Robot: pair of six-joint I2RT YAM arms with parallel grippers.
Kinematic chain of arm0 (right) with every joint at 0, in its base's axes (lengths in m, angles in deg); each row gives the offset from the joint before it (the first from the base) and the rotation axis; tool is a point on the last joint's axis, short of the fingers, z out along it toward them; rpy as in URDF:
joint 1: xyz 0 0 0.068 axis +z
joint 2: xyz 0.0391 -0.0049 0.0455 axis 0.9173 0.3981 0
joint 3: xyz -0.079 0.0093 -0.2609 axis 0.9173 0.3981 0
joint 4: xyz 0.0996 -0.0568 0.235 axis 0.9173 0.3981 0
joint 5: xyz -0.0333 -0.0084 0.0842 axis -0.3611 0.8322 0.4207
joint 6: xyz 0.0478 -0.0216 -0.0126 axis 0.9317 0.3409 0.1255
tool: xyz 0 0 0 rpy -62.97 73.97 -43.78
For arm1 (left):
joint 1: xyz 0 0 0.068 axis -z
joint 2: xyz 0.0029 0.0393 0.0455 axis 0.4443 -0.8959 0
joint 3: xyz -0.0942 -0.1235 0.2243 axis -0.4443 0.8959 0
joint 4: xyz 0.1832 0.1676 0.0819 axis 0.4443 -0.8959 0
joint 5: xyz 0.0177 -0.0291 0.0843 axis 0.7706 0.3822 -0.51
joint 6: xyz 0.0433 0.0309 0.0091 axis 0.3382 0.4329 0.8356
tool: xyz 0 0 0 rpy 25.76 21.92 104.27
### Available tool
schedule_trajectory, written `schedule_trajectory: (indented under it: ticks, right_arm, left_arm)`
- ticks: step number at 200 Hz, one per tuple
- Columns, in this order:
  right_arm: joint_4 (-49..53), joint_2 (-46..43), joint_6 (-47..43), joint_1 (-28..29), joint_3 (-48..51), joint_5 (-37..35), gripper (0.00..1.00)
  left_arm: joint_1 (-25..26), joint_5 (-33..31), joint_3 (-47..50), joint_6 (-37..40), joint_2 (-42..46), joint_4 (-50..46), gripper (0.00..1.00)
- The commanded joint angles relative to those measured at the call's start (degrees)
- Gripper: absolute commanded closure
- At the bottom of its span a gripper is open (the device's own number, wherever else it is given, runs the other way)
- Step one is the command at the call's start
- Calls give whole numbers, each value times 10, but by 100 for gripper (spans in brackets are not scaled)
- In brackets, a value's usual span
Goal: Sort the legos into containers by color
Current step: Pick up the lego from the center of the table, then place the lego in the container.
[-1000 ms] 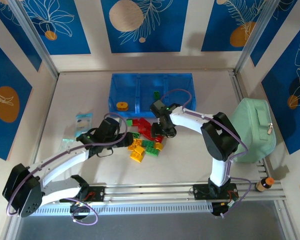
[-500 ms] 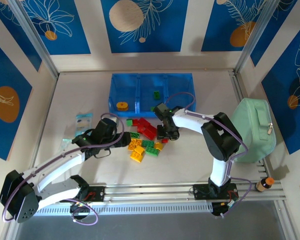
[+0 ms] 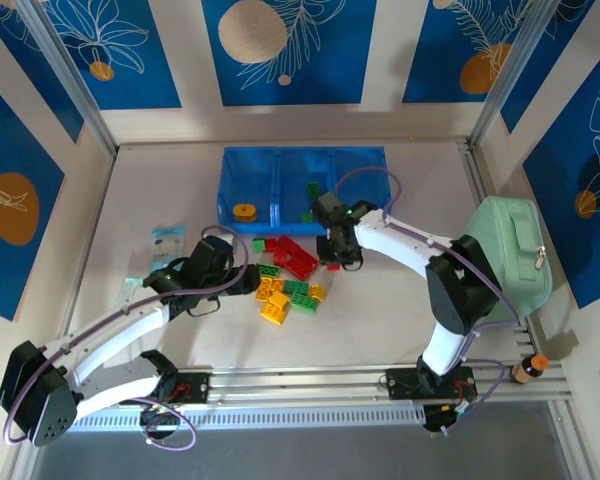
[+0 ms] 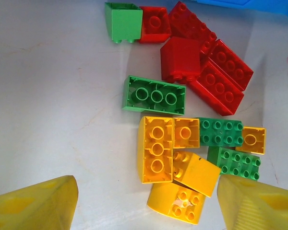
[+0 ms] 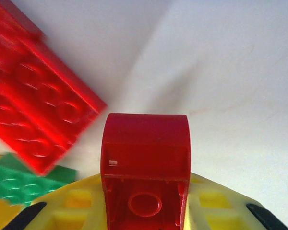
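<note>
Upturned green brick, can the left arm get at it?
Probably yes: the upturned green brick lies ahead of the open jaws, uncovered, bare table on its left, yellow brick close beside.

— The arms point(image 3: 110, 325)?
— White tubular links, chunky black joints point(image 3: 456, 287).
— Cables?
— A thin purple cable point(image 3: 366, 171) loops just behind the right gripper point(image 3: 332, 263).
— Fingers point(image 4: 259, 207)?
— Yellow plastic, finely ribbed.

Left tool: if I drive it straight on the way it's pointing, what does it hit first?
Most likely the rounded yellow lego, in line between the open fingers of the left tool at the pile's near edge; depth is unclear.
</note>
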Motion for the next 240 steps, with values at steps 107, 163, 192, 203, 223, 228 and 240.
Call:
schedule_trajectory:
  ticks: [107, 163, 192, 203, 223, 228, 240]
  right_arm:
    - [67, 161, -119, -153, -269, -27, 76]
    - [70, 199, -122, -181, -330, -34, 68]
    - [110, 218, -132, -179, -390, -30, 36]
    - [105, 197, -129, -173, -379, -35, 32]
    - [84, 137, -116, -162, -333, -41, 31]
    - [74, 116, -114, -158, -317, -38, 31]
    - [45, 67, -111, -147, -270, -30, 31]
  left_arm:
    - [0, 23, -6, 5, -46, 35, 24]
    - [-8, 12, -50, 1, -17, 7, 19]
    - [-8, 14, -75, 4, -22, -4, 19]
    - [-9, 15, -77, 6, -23, -5, 18]
    - [-8, 13, -71, 8, -21, -3, 15]
    - [-8, 13, -69, 10, -22, -3, 15]
    - [-9, 15, -65, 16, -26, -3, 15]
